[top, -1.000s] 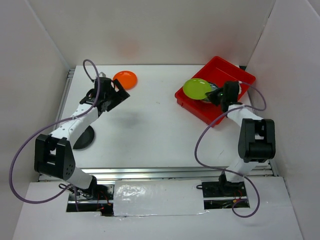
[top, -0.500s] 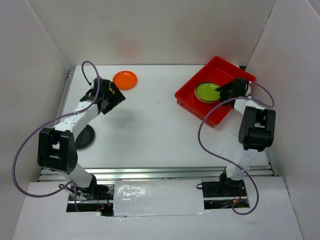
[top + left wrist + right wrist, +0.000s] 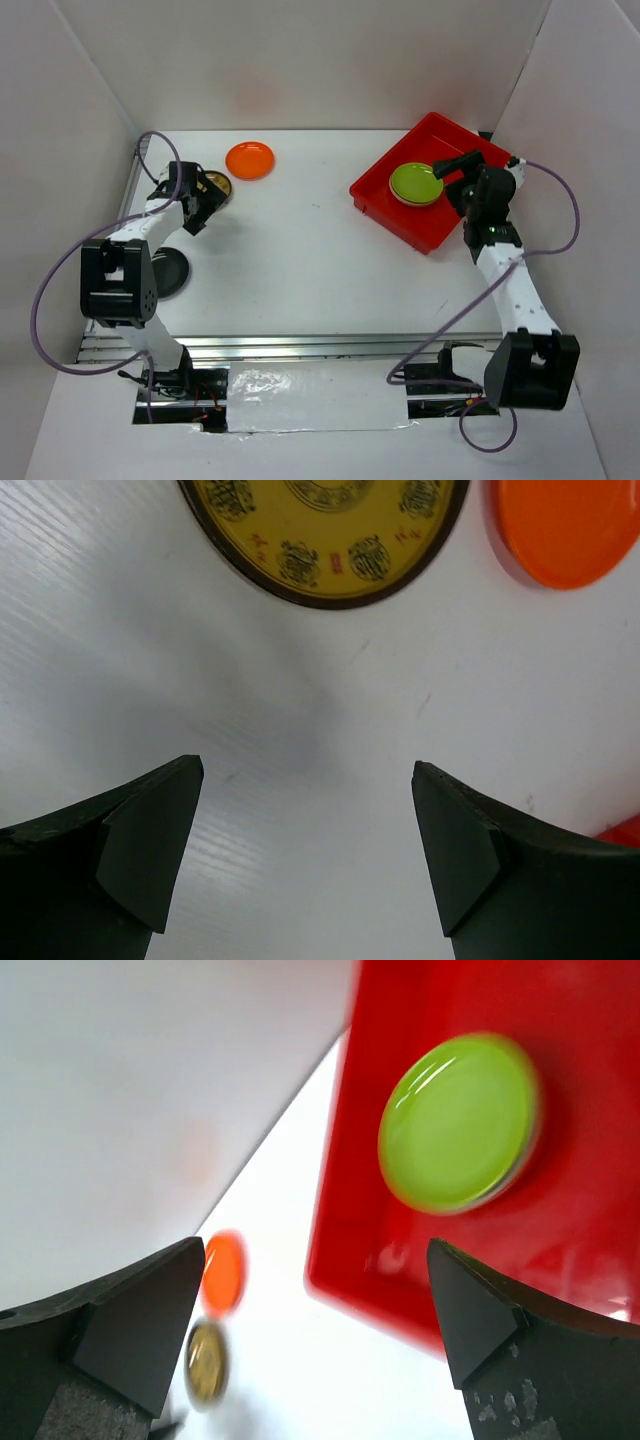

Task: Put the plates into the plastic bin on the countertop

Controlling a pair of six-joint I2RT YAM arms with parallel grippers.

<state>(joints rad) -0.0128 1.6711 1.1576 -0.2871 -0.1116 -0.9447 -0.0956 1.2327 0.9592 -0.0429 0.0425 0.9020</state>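
Currently, the white countertop [image 3: 300, 250] is enclosed by white walls. The red bin [image 3: 443, 138] is set at an angle in the far right corner. The right gripper [image 3: 458, 172] is held over the bin's right side, its fingers spread wide with nothing between them. The left gripper [image 3: 308, 770] is held low over the far left of the countertop, likewise spread wide and empty. A dark plate [image 3: 175, 278] is laid beside the left arm and is partly hidden by it. The lime green plate [image 3: 416, 184] is seated inside the bin, near its middle. The orange plate [image 3: 250, 160] is positioned near the back wall. The gold patterned plate [image 3: 320, 520] is located just beside it, not touching, directly ahead of the left gripper.
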